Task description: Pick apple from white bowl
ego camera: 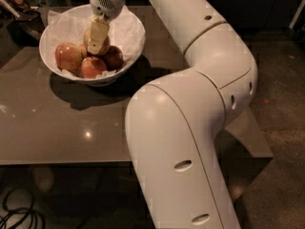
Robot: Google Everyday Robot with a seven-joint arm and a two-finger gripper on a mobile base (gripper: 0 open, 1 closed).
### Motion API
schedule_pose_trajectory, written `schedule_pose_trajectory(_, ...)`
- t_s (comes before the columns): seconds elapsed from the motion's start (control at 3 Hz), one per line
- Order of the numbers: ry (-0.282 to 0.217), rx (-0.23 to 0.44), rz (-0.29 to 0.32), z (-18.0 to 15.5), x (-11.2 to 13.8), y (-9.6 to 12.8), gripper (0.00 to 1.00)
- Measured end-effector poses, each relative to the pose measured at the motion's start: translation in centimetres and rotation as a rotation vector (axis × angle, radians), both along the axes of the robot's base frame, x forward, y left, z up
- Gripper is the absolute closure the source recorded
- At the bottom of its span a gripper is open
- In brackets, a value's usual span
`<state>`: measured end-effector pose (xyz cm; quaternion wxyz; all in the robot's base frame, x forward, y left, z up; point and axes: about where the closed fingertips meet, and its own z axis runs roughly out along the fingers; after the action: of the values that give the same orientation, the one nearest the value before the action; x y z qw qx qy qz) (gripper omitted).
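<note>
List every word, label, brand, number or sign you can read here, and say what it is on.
None: no readable text shows in this view.
The robot arm: plain white, dark slots only, no logo.
The white bowl, its tissue paper and the apples: no visible label or sticker.
The gripper, reaching into the bowl at the apples: no marking.
The table: no writing.

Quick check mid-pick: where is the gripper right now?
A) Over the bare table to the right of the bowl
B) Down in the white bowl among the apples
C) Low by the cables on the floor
B: the gripper reaches down inside the rim of the white bowl, with its tip at the apple at the back of the pile.
</note>
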<state>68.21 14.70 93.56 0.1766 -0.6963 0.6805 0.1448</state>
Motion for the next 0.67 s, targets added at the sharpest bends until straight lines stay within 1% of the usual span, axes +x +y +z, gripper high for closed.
schedule_pose_trajectory(0.33, 0.000, 0.000, 0.000, 0.07, 0.35, -0.02, 0.40)
schedule_pose_trajectory(0.67, 0.011, -0.002, 0.001, -0.61, 0.60, 0.27, 0.39)
